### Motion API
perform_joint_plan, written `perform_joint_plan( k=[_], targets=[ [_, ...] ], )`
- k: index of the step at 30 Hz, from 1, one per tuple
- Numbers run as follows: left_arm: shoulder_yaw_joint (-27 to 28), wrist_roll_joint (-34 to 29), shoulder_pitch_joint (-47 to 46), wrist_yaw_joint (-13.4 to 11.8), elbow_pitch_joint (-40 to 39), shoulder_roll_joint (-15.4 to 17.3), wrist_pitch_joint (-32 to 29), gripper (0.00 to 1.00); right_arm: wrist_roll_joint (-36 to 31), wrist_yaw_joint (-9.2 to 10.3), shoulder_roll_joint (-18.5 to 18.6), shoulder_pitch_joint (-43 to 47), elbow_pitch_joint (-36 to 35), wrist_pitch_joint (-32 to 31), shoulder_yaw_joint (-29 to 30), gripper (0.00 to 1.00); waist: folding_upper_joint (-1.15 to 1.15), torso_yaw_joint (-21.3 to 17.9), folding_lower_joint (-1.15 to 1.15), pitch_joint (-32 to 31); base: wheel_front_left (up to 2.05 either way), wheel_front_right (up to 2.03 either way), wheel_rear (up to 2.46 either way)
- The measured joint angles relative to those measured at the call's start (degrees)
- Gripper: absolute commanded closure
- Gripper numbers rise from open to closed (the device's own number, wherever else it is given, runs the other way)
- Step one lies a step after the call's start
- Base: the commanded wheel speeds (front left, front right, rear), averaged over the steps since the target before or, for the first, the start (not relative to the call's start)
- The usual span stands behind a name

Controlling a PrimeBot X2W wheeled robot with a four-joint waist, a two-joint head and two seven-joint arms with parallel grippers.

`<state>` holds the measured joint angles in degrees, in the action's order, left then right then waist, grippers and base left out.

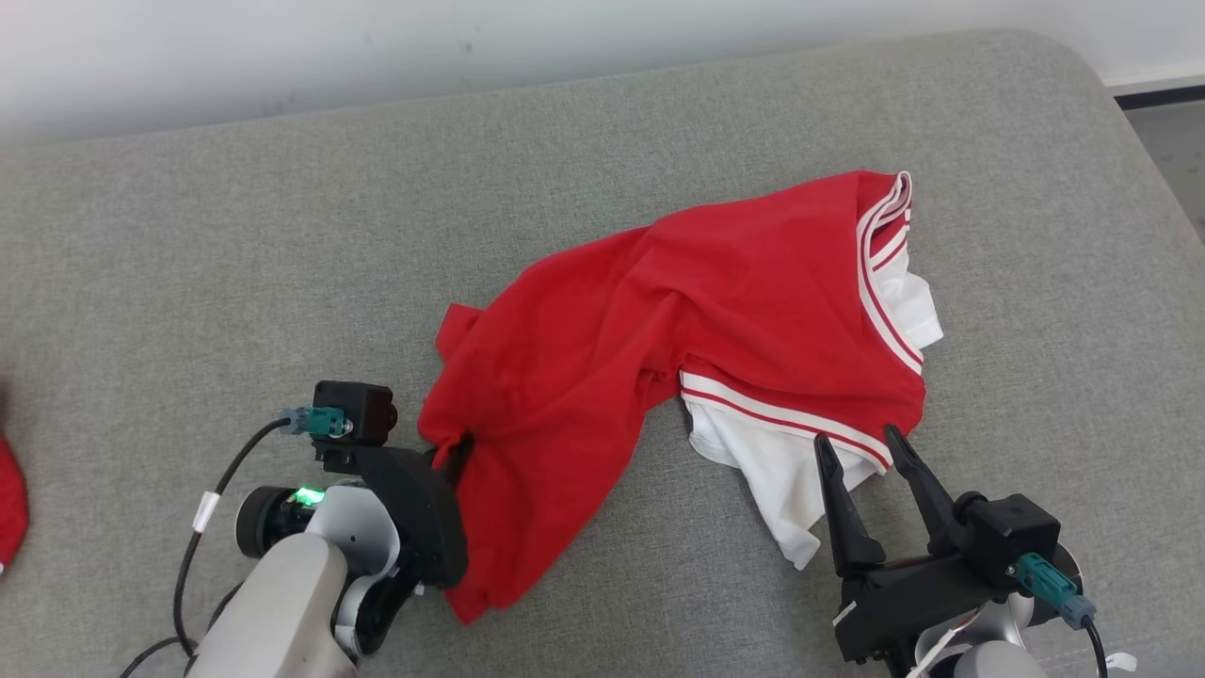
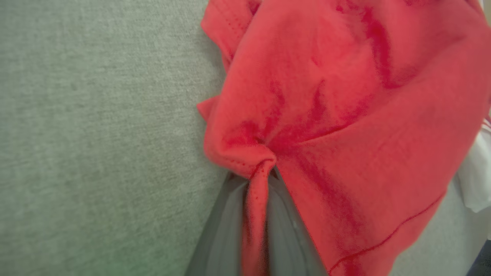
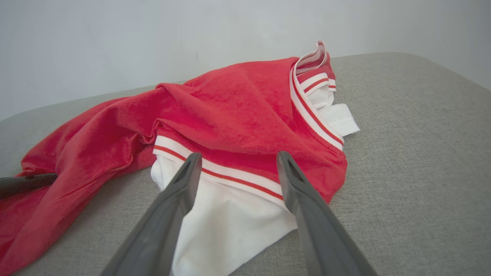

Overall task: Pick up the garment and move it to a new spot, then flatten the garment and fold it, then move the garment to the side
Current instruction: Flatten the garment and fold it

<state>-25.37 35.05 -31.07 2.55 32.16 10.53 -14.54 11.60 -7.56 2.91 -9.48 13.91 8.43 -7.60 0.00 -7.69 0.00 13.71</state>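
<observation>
Red cotton with white striped trim, the garment (image 1: 659,311) lies crumpled on the grey cushion (image 1: 235,235), right of the middle. Its long axis runs slantwise in the head view, from a low red tail beside the left arm up and away to the striped collar at the far right. The left gripper (image 1: 450,459) is pressed together on a rolled red hem at that near-left end; the left wrist view shows the fold squeezed between its two fingers.

The right gripper (image 1: 859,450) is spread wide and holds nothing. Its tips hover at the near right edge of the cloth, one over the white panel and the other at the striped band. In the right wrist view that band runs straight across between them. The cloth therefore lies directly ahead of the open fingers, though whether they touch it cannot be told.

The step in hand looks like the left arm dragging its end of the cloth to spread it flat. The right arm is the nearer one to that striped edge, so a short push forward and down, then a close, would likely secure it. Catching only the white layer could leave the red body dragging.
</observation>
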Motion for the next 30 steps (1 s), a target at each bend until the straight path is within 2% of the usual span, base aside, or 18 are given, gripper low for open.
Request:
perform_joint_plan(
  k=[8, 13, 20, 21, 22, 30],
  targets=[
    [1.91, -3.85, -4.19, -2.93, 1.97, 1.41, 11.60, 1.00, 0.24, 0.00, -0.02, -1.10, 0.25, 0.45, -0.09, 0.00, 0.01, -0.09, 0.01, 0.97, 0.00, 0.00, 0.00],
    [2.31, -6.58, -7.56, -3.54, 3.27, 3.16, 17.83, 1.00, 0.24, 0.00, -0.01, -1.21, 0.35, 0.60, -0.15, 0.00, 0.01, -0.03, 0.01, 1.48, 0.00, 0.00, 0.00],
    [2.23, -8.94, -11.58, -4.08, 6.66, 5.24, 23.25, 1.00, 0.23, 0.00, -0.01, -1.65, 0.59, 0.49, -0.35, 0.00, 0.01, 0.12, 0.01, 1.92, 0.00, 0.00, 0.00],
    [2.19, -9.15, -11.90, -4.08, 6.99, 5.31, 24.29, 0.62, 0.23, 0.00, -0.02, -1.73, 0.60, 0.41, -0.35, 0.00, 0.01, 0.15, 0.01, 1.92, 0.00, 0.00, 0.00],
    [2.21, -9.56, -12.12, -4.08, 7.32, 5.33, 25.18, 0.00, 0.23, 0.00, -0.02, -1.75, 0.60, 0.40, -0.34, 0.00, 0.01, 0.21, 0.01, 1.91, 0.00, 0.00, 0.00],
    [4.23, -8.37, -9.38, -3.50, 6.82, 3.80, 29.27, 0.00, -0.12, 0.00, -0.02, -1.71, 0.55, -0.08, 0.75, 0.00, 0.01, 1.34, 0.00, 1.12, 0.00, 0.00, 0.00]
  ],
)
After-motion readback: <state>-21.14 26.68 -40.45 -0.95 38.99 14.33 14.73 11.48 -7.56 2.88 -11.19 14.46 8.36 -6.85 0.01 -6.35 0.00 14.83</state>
